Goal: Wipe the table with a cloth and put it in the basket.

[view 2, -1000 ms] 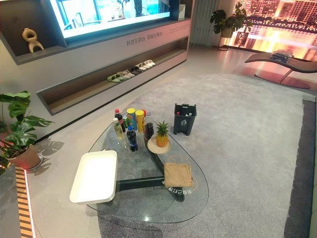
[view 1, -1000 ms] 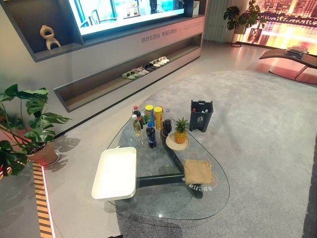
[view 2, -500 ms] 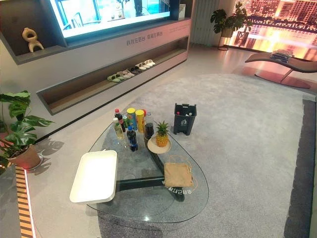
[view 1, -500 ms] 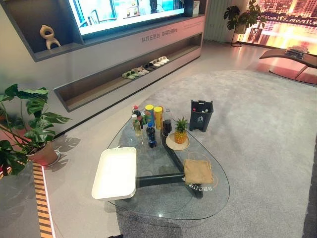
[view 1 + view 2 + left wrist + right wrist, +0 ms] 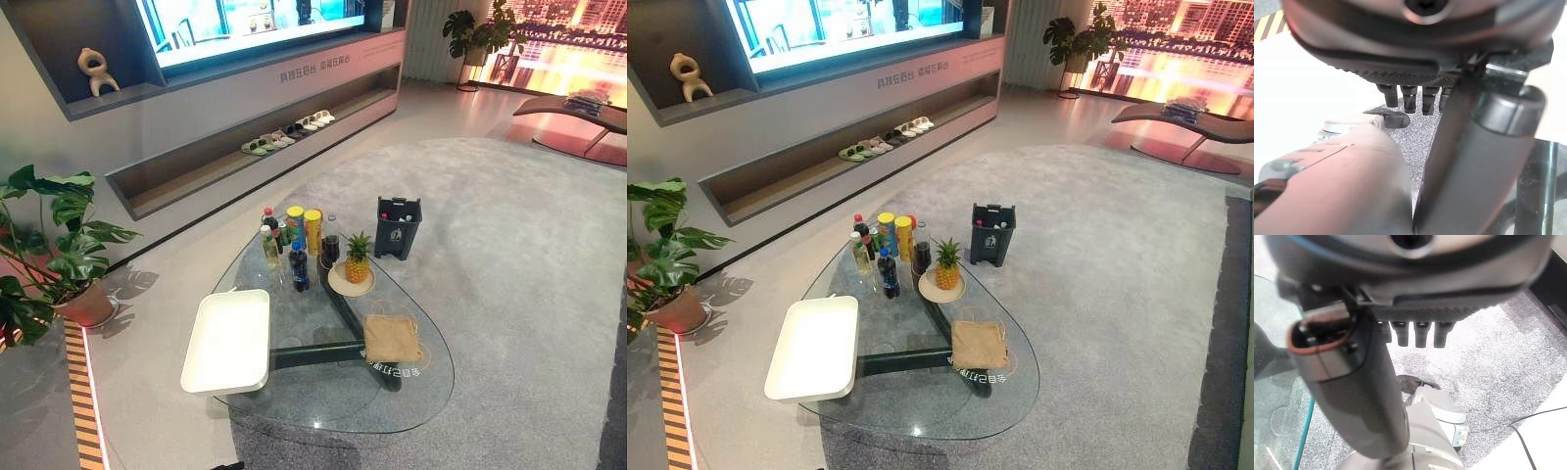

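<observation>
Left eye view — glass table [image 5: 323,392] on grey carpet [image 5: 509,245]; both hands' fingers [image 5: 1410,98] hang straight, holding nothing.

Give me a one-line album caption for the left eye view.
A tan cloth lies on a glass table beside a white tray, bottles and a pineapple.
</observation>
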Controlling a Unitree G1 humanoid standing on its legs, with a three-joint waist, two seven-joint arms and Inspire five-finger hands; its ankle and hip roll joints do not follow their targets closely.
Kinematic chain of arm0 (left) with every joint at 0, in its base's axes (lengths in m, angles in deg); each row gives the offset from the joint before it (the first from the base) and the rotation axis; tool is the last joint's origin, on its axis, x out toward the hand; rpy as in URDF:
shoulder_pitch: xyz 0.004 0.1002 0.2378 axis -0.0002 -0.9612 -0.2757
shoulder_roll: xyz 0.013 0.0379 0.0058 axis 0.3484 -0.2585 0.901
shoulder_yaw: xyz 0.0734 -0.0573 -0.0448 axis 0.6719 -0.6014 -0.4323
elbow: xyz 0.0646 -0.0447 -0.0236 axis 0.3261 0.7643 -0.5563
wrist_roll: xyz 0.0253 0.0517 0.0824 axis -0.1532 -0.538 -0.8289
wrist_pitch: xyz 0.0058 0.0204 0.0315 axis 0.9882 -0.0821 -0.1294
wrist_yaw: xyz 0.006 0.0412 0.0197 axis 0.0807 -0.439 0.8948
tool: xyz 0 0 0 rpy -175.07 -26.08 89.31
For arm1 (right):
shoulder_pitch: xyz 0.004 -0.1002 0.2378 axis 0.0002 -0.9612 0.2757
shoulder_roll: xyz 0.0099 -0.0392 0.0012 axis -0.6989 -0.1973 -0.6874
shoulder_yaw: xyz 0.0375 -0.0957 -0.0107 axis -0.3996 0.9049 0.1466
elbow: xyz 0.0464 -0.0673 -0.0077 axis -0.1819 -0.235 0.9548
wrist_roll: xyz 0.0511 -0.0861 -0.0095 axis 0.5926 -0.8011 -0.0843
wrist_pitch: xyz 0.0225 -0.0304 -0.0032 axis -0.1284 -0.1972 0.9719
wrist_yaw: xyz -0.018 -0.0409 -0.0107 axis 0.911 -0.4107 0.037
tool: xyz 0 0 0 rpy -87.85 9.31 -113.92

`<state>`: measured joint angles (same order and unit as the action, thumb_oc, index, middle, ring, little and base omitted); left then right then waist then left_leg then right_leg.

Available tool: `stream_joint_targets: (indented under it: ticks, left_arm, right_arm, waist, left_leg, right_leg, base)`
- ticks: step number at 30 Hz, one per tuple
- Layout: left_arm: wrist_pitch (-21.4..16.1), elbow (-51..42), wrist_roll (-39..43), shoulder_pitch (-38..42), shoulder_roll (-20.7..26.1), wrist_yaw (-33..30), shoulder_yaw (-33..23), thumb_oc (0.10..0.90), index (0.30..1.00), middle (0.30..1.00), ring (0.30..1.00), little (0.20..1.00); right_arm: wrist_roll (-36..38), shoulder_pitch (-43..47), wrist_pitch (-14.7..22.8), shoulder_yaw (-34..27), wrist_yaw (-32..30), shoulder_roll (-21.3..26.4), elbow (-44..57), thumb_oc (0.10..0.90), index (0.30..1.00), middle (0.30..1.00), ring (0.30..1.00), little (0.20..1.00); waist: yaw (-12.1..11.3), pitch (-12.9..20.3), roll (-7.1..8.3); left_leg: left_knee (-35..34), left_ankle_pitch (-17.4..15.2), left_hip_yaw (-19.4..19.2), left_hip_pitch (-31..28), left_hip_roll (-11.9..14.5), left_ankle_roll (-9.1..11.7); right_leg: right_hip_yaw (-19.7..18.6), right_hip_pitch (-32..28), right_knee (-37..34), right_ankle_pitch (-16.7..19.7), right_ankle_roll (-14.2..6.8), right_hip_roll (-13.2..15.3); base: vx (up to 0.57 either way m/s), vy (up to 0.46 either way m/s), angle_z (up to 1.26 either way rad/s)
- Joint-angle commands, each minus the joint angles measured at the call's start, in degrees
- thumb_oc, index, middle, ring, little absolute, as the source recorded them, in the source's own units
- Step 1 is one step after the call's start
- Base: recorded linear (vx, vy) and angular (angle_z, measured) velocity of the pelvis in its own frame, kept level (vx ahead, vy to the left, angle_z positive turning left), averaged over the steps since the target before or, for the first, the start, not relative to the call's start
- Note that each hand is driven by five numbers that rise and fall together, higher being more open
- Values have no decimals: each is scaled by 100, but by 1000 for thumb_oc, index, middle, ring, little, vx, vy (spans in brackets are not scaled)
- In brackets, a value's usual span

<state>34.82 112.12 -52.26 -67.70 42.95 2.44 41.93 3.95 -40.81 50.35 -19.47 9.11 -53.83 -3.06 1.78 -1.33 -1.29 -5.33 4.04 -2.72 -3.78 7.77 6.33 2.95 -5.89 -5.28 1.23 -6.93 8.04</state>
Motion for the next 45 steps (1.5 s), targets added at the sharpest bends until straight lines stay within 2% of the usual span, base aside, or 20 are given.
stream_joint_targets:
  ticks: [1,12,13,16,21,25,27,31,33,34,36,37,40,41,45]
  left_arm:
    - [-206,273,14,499,121,-67,-41,800,900,900,900,900]
    - [-285,198,179,457,255,-134,-133,800,900,900,900,900]
    - [-351,78,363,603,280,-185,-61,800,900,900,900,900]
    - [-380,-63,663,1048,290,-326,36,800,900,900,900,900]
    - [-396,-144,1018,1563,498,-336,56,800,900,900,900,900]
    - [-471,-172,1270,1790,557,-353,143,800,900,900,900,900]
    - [-535,-203,1409,1910,587,-339,207,800,900,900,900,900]
    - [-575,-332,1749,2264,670,-419,300,800,900,900,900,900]
    - [-587,-352,1753,2288,664,-435,307,800,900,900,900,900]
    - [-624,-435,1907,2370,662,-507,317,800,900,900,900,900]
    - [-637,-468,1999,2402,662,-535,311,800,900,900,900,900]
    - [-629,-535,2387,2484,720,-538,229,800,900,900,900,900]
    - [-633,-531,2433,2498,732,-523,209,800,900,900,900,900]
    - [-653,-506,2574,2555,785,-475,115,800,900,900,900,900]
    - [-625,-503,2783,2611,788,-469,6,800,900,900,900,900]
  right_arm:
    - [-20,343,-34,124,8,21,-285,800,900,900,900,900]
    - [167,285,29,-35,-148,155,-215,800,900,900,900,900]
    - [303,422,34,31,-238,192,-113,800,900,900,900,900]
    - [621,870,-18,138,-373,265,-22,800,900,900,900,900]
    - [952,1276,-21,193,-600,323,122,800,900,900,900,900]
    - [1111,1438,30,233,-643,417,149,800,900,900,900,900]
    - [1220,1577,57,270,-702,477,192,800,900,900,900,900]
    - [1502,2005,-16,321,-785,637,298,800,900,900,900,900]
    - [1540,2043,-12,323,-797,647,303,800,900,900,900,900]
    - [1610,2183,-2,314,-860,671,337,800,900,900,900,900]
    - [1618,2231,-5,312,-881,670,354,800,900,900,900,900]
    - [1635,2287,38,272,-921,695,380,800,900,900,900,900]
    - [1639,2288,54,262,-926,694,380,800,900,900,900,900]
    - [1680,2367,118,226,-931,721,352,800,900,900,900,900]
    - [1675,2551,114,204,-984,757,369,800,900,900,900,900]
  waist:
    - [-62,-288,71]
    - [-32,-494,69]
    - [-27,-773,35]
    - [-11,-1292,-35]
    - [33,-1859,-120]
    - [12,-2117,-142]
    - [-22,-2321,-152]
    - [-42,-2634,-100]
    - [-37,-2634,-97]
    - [-33,-2722,-98]
    - [-31,-2705,-101]
    - [-37,-2737,-97]
    - [-38,-2737,-94]
    - [-52,-2753,-103]
    - [-75,-2753,-134]
  left_leg:
    - [33,-464,-136,-166,-397,-212]
    - [33,-330,-158,63,-407,-203]
    - [33,-240,-142,305,-439,-213]
    - [33,-72,-103,761,-482,-243]
    - [33,93,17,1354,-546,-299]
    - [33,231,119,1705,-588,-303]
    - [252,282,189,2008,-645,-288]
    - [1378,153,314,3115,-790,-277]
    - [1538,110,331,3259,-808,-280]
    - [1937,1,350,3568,-843,-308]
    - [2094,-52,360,3721,-858,-324]
    - [2513,-194,412,4002,-847,-365]
    - [2646,-261,429,4085,-848,-367]
    - [3004,-396,457,4374,-815,-377]
    - [3366,-538,453,4747,-811,-401]
  right_leg:
    - [390,-31,28,-45,33,-153]
    - [290,233,28,119,-19,-146]
    - [227,522,28,248,-20,-127]
    - [144,1027,28,439,18,-133]
    - [79,1641,240,430,121,-235]
    - [53,2088,587,316,198,-324]
    - [77,2393,890,231,245,-336]
    - [119,3348,1814,23,316,-333]
    - [113,3475,1937,-20,329,-343]
    - [101,3769,2316,-149,381,-407]
    - [85,3923,2476,-211,401,-433]
    - [58,4210,2900,-378,449,-479]
    - [45,4294,3039,-452,455,-483]
    - [23,4583,3391,-600,497,-512]
    - [24,4953,3776,-760,549,-549]
  base:
    - [76,-1,0]
    - [10,-5,0]
    - [-244,-16,-7]
    - [-320,-27,-12]
    - [-191,-41,-6]
    - [-130,-39,2]
    - [-202,-24,-1]
    - [-261,-57,-1]
    - [-135,-30,12]
    - [-162,-29,16]
    - [-142,-36,16]
    - [-85,-45,21]
    - [-44,-34,7]
    - [-56,-58,-9]
    - [-16,-14,-1]
